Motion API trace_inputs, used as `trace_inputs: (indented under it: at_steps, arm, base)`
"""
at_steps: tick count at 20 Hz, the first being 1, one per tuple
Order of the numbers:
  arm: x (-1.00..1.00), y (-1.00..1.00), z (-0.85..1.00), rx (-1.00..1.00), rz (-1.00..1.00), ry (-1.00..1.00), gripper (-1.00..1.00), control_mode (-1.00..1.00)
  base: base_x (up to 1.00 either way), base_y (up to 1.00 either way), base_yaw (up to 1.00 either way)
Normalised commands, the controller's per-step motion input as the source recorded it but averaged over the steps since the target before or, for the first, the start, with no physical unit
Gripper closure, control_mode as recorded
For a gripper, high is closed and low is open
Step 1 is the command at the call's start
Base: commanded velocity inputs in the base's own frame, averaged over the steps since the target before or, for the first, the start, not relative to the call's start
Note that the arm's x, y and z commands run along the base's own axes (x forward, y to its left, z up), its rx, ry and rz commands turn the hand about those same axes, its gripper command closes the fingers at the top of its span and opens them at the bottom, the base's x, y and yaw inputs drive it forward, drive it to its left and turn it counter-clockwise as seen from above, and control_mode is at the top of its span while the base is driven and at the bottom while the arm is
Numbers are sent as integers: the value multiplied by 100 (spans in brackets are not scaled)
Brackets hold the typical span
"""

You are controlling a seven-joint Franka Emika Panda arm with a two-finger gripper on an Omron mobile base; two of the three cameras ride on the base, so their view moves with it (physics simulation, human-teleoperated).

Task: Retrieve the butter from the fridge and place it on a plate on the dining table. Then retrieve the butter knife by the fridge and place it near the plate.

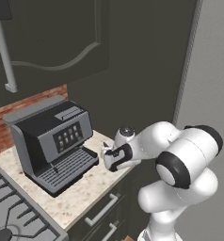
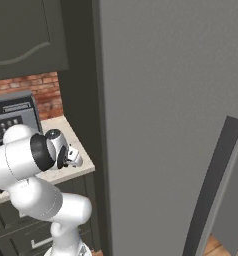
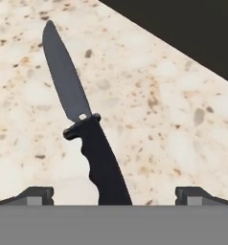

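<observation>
Two fingertips (image 3: 37, 194) of the gripper (image 3: 114, 195) stand wide apart, holding nothing; the butter knife (image 3: 82, 127) lies flat on the counter (image 3: 173, 124), its handle midway between them. Judged: knife grasp pending; table delivery remains.

Domestic kitchen: a coffee machine (image 1: 55, 143) stands on a speckled stone surface (image 1: 88, 190), gas hob (image 1: 12, 214) at 7 o'clock, brick backsplash (image 1: 20, 120) and dark wall cabinets (image 1: 52, 37) above, tall grey fridge (image 2: 166, 115) at 3 o'clock.
</observation>
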Motion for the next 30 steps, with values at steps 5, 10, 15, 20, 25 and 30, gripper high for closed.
trace_inputs:
  at_steps: [5,10,15,20,25,30]
  arm:
    - [22,0,-12,0,0,0,-100,-100]
    - [15,1,-25,2,0,1,100,-100]
    - [2,6,-34,2,0,3,100,-100]
    - [3,11,-28,1,0,4,100,-100]
    - [3,33,-5,0,0,3,100,-100]
    - [-5,35,3,0,0,-2,100,-100]
  base:
    - [0,0,0]
    - [0,0,0]
    - [0,0,0]
    - [0,0,0]
    - [0,0,0]
    - [0,0,0]
